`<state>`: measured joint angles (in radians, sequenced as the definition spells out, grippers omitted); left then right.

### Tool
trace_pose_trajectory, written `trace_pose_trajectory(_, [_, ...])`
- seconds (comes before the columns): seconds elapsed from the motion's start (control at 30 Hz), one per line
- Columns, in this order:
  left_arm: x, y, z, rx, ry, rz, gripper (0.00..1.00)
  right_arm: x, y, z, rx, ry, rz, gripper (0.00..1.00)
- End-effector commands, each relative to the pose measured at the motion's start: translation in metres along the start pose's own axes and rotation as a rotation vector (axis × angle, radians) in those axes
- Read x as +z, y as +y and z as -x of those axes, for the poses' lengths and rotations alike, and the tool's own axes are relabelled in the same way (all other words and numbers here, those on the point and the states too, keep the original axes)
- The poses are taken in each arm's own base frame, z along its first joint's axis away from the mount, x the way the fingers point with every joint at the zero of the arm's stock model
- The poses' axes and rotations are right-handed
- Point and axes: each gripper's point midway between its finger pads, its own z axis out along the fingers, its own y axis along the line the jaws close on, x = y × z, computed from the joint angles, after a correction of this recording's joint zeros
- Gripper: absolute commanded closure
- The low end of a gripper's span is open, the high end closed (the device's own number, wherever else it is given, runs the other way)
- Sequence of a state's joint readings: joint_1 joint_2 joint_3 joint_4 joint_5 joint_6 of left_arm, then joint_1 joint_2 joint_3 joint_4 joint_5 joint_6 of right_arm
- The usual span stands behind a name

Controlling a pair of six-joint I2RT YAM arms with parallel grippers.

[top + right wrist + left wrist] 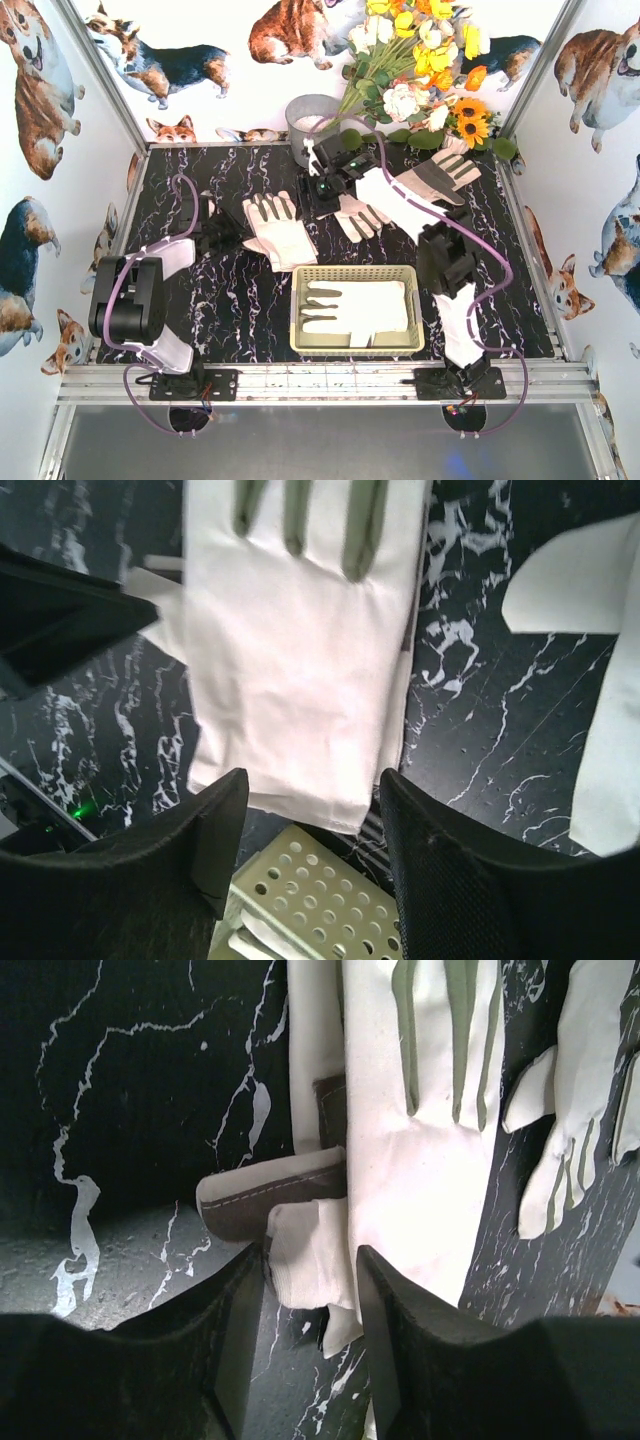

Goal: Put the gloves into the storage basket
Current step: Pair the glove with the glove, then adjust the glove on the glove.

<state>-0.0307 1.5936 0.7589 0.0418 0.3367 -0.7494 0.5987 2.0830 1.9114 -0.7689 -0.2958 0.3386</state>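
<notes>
The storage basket [356, 347] stands near the front with one white glove [355, 308] lying in it. A small stack of gloves [278, 232] lies left of centre, another glove [358, 218] sits behind the basket, and a third [445, 172] is at the back right. My left gripper [228, 236] [310, 1255] is low at the stack, jaws apart, with a white glove thumb between its tips. My right gripper [318, 190] [312, 780] hovers open and empty over the top glove's cuff [300, 650] and the basket's corner [320, 900].
A grey metal bucket [312, 118] and a bunch of flowers [420, 70] stand at the back. Corgi-print walls close in both sides. A metal rail [320, 382] runs along the near edge. More gloves [570, 1110] [600, 680] lie to the right.
</notes>
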Motion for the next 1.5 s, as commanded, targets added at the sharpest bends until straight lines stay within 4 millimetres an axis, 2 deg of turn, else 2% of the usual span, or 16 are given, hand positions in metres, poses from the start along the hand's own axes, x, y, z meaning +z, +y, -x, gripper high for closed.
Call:
trace_pose_trajectory(0.0, [0.001,0.002,0.008,0.049,0.011,0.003,0.66,0.014,-0.003,-0.012,0.075,0.080,0.017,0.44])
trace_pose_trajectory(0.17, [0.000,0.003,0.007,0.076,0.052,0.023,0.71,0.033,-0.009,-0.021,0.085,0.114,0.033,0.45])
trace_pose_trajectory(0.33, [-0.001,0.008,0.003,0.096,0.081,0.036,0.71,0.053,-0.018,-0.016,0.113,0.110,0.045,0.48])
trace_pose_trajectory(0.57, [0.007,0.014,-0.003,0.064,0.106,0.037,0.79,0.079,-0.032,-0.010,0.154,0.141,0.029,0.52])
trace_pose_trajectory(0.8, [0.008,0.014,-0.004,0.059,0.118,0.038,0.86,0.093,-0.043,-0.010,0.160,0.138,-0.003,0.57])
trace_pose_trajectory(1.0, [0.008,0.015,-0.002,0.078,0.123,0.055,0.95,0.096,-0.039,-0.003,0.163,0.128,0.038,0.75])
trace_pose_trajectory(1.1, [0.005,0.014,0.001,0.083,0.108,0.057,0.99,0.096,-0.033,-0.001,0.156,0.122,0.068,0.89])
trace_pose_trajectory(1.23, [0.001,0.011,0.006,0.095,0.085,0.056,1.00,0.092,-0.028,0.002,0.129,0.110,0.097,1.00])
trace_pose_trajectory(1.3, [0.001,0.012,0.007,0.096,0.081,0.062,1.00,0.089,-0.026,0.006,0.116,0.098,0.104,1.00])
trace_pose_trajectory(1.33, [-0.005,0.004,0.012,0.107,0.056,0.048,1.00,0.086,-0.025,0.008,0.107,0.089,0.105,1.00])
trace_pose_trajectory(1.47, [-0.018,-0.005,0.027,0.131,-0.019,0.042,1.00,0.066,-0.021,0.025,0.052,0.024,0.086,1.00])
